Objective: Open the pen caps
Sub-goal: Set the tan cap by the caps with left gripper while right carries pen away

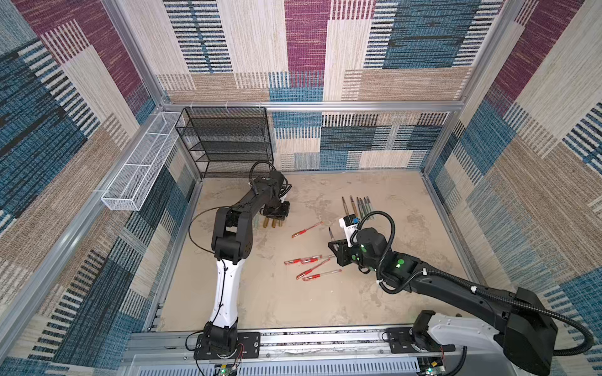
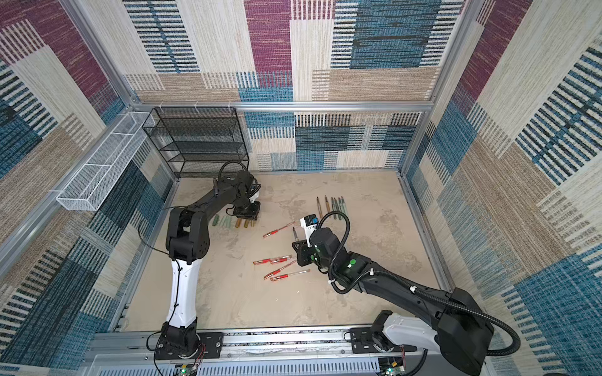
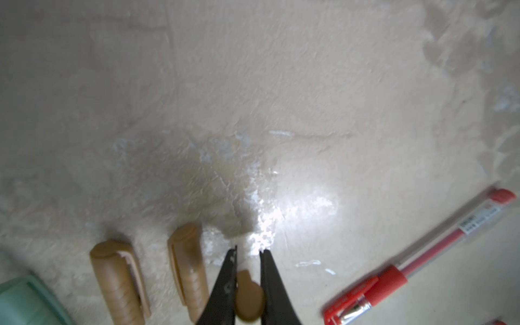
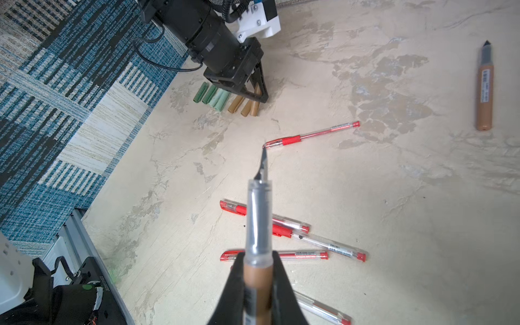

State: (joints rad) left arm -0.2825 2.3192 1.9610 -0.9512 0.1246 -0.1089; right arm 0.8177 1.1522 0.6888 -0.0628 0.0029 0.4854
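Stubby, round-ended gold cap [image 3: 249, 298] — tabletop [image 3: 253, 84] mottled; rough-plastered.

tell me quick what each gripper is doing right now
left gripper: closed on a gold pen cap
right gripper: closed on an uncapped brown pen

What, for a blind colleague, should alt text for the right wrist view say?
The right gripper clamps an uncapped tan pen, nib pointing away over a beige table strewn with capped red pens. Beyond, the left gripper pinches a tan cap beside a row of green and tan caps.
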